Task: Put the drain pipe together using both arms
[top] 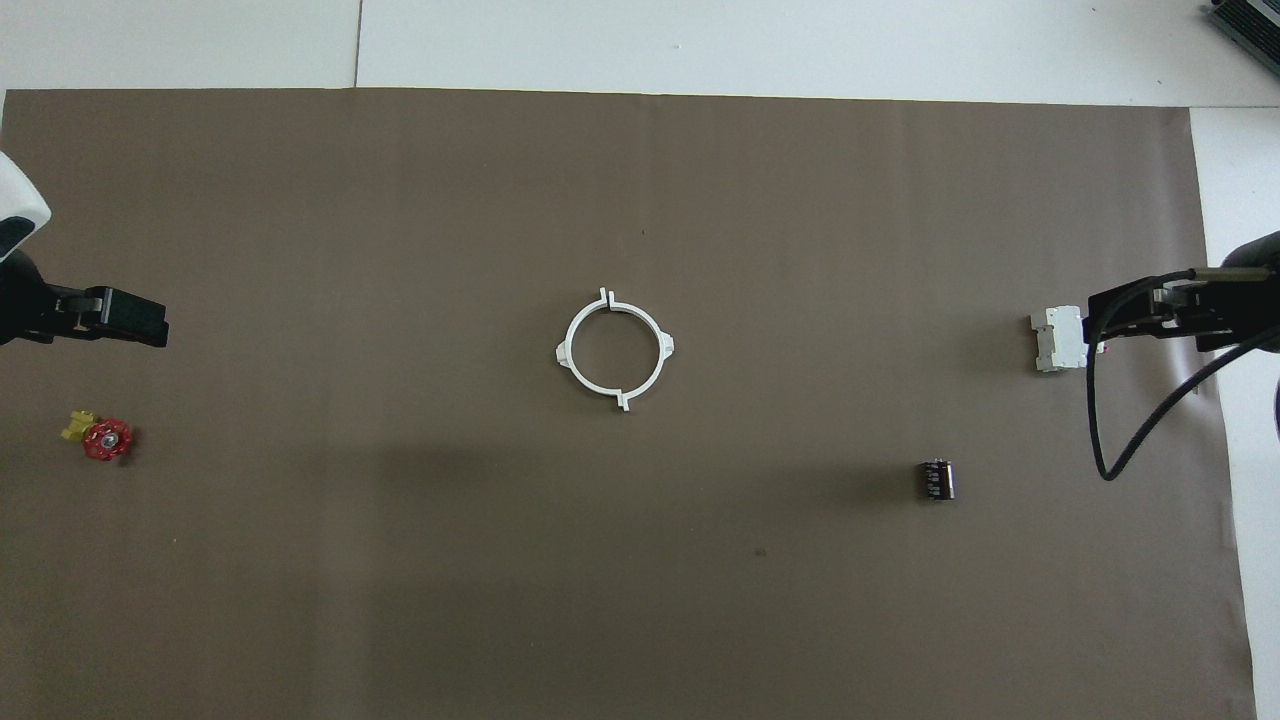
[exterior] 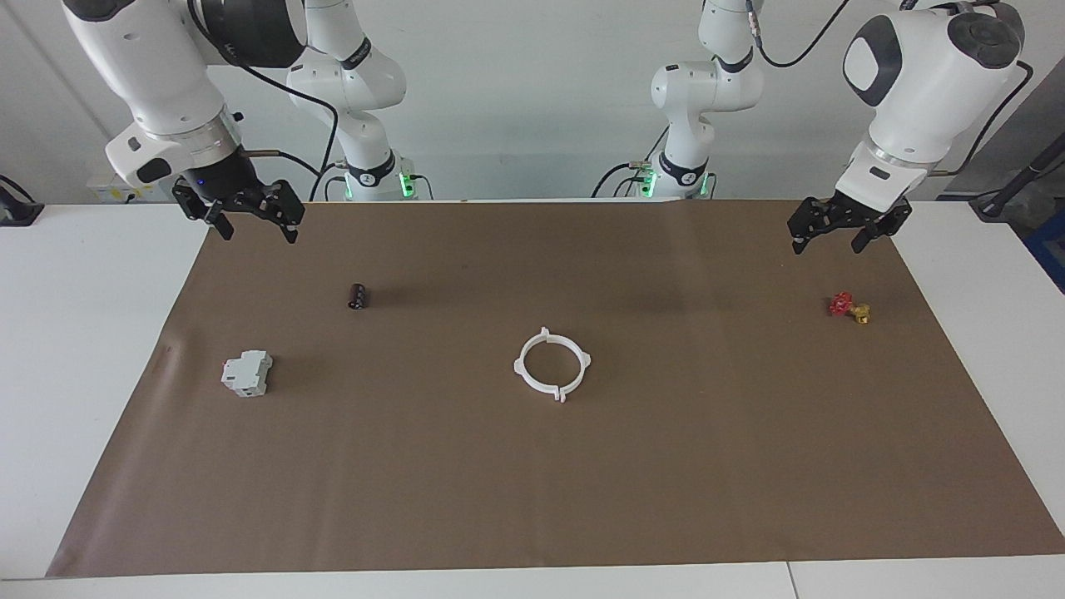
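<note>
The drain pipe [exterior: 517, 366] lies flat in the middle of the brown mat as one white ring with small tabs sticking out, its two half-circles joined [top: 566, 352]. Nothing touches it. My left gripper [exterior: 828, 246] hangs open and empty over the mat's corner at the left arm's end, well away from the ring. In the overhead view the left gripper [top: 130, 325] shows at the picture's edge. My right gripper [exterior: 259, 237] hangs open and empty over the mat's corner at the right arm's end. From above, the right gripper [top: 1112, 312] overlaps the grey block's edge.
A pale grey boxy block [exterior: 246, 373] and a small black cylinder [exterior: 358, 295] lie toward the right arm's end. A red and yellow valve [exterior: 849, 307] lies toward the left arm's end. The brown mat [exterior: 532, 499] covers most of the white table.
</note>
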Robot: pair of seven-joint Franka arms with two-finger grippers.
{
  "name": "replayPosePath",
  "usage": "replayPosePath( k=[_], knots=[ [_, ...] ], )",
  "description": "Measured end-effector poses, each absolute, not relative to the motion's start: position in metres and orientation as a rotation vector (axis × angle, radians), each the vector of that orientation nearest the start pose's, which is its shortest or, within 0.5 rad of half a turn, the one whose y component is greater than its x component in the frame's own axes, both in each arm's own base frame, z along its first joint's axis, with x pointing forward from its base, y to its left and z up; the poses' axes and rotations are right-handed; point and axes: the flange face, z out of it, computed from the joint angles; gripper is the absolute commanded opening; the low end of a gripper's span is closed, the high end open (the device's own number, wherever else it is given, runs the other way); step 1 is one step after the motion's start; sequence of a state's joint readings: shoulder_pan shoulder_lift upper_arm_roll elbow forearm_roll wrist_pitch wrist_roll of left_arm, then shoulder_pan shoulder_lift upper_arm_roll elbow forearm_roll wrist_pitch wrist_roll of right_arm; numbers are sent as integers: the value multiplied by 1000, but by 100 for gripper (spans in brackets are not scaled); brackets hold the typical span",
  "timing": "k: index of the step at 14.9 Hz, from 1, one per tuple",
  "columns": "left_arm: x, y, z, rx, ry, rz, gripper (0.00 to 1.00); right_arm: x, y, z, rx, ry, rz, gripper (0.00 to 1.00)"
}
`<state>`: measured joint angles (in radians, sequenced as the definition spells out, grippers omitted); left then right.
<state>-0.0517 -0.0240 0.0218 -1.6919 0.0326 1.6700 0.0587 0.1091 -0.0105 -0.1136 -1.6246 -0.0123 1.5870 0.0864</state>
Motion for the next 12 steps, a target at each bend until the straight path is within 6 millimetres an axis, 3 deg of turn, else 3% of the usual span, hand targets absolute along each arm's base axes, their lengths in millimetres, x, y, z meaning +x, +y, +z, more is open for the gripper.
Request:
replayPosePath(
  k=[12],
  knots=[
    [547, -11, 610, -3107, 134, -15, 100, 551, -4, 606, -3150, 143, 42, 100]
  ],
)
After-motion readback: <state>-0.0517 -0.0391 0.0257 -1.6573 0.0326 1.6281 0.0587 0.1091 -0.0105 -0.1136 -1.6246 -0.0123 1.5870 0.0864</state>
